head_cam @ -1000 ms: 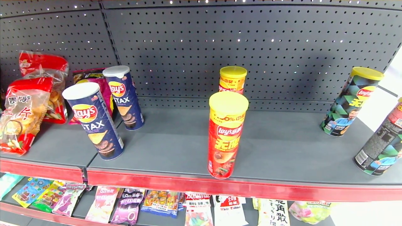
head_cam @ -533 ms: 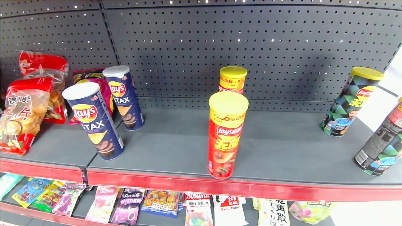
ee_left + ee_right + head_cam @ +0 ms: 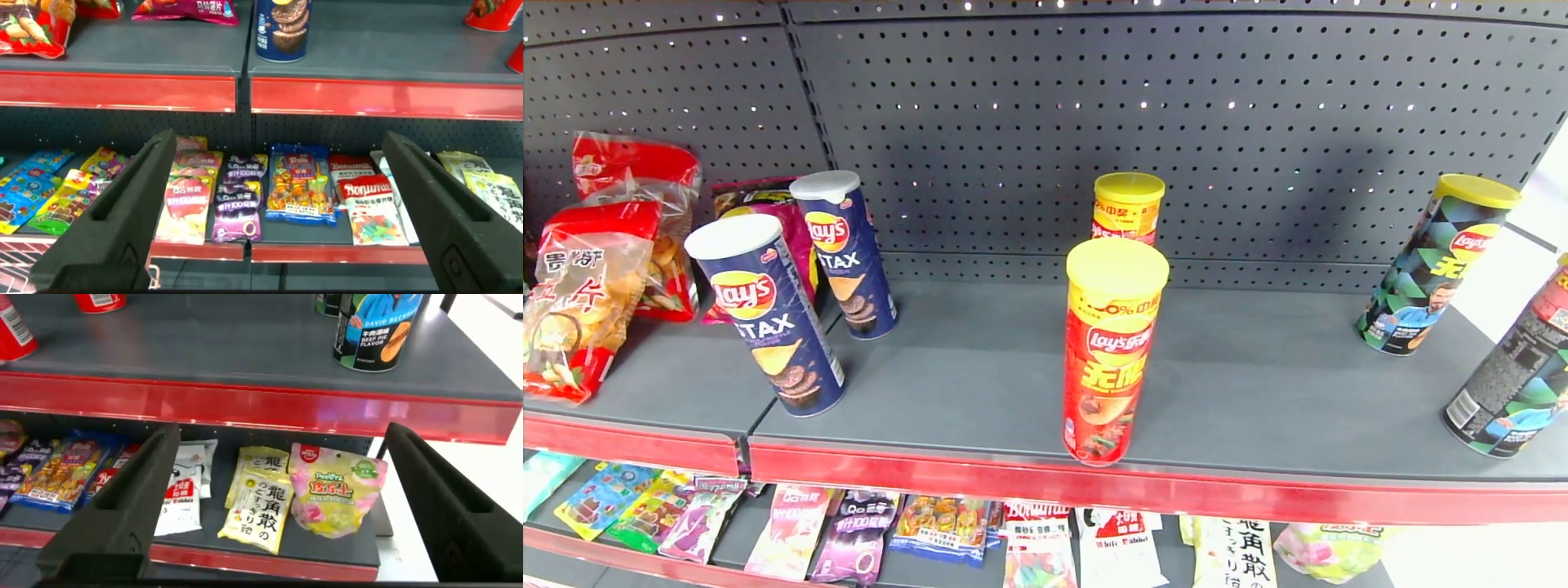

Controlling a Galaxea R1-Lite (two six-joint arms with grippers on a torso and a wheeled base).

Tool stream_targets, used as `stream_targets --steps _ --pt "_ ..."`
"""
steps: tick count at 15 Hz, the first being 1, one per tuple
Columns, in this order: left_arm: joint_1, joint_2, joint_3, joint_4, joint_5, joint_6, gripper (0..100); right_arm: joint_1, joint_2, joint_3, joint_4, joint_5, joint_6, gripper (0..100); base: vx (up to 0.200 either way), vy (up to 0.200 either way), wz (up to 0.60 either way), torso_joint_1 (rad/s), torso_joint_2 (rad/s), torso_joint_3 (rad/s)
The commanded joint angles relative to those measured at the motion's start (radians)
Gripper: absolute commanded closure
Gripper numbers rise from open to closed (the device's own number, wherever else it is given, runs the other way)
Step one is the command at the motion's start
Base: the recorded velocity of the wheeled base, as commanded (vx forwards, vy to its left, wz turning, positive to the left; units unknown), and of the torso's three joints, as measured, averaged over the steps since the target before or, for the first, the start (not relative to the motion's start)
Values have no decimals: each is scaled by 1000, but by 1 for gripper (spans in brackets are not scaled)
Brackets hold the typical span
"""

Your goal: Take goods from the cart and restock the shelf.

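The left hand (image 3: 279, 136) is spread wide and holds nothing. It sits level with the lower shelf (image 3: 327, 253), facing a row of sweet bags (image 3: 298, 184). The right hand (image 3: 283, 429) is likewise spread wide and unloaded, facing the pale bags (image 3: 261, 498) further right on the same tier. No item is held, so the step in hand is judged to be a fetch from the cart. Above the red lip lies the shelf (image 3: 980, 384) to be stocked. At its front edge stand the blue can (image 3: 764, 314) to the left, the red can (image 3: 1112, 351) near the middle, and the dark can (image 3: 1511, 384) at the far right. Behind them stand a second blue can (image 3: 845, 253), another red can (image 3: 1129, 206) directly behind the first, and a green can (image 3: 1437, 265). Crisp bags (image 3: 584, 302) occupy the left end. The back panel (image 3: 1176, 122) closes the rear. Wide bare gaps separate the can groups, and these are the likely fill positions. Handling, as judged: a can of this type is light, with a stiff tube wall, a glossy and probably slippery skin, and brittle contents. It is tall on a narrow base and will tip readily. Take hold across the tube at mid-height, not at the plastic lid, with moderate force. Set it down upright before release.
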Motion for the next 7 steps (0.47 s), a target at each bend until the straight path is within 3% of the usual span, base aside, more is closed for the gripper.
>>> stream_targets --steps 1,7 --pt "0 0 0 1 -3 -2 0 0 0 1 0 1 2 0 0 0 0 0 0 0" --pt "0 0 1 1 17 -3 0 0 0 1 0 -2 1 0 0 0 0 0 0 0"
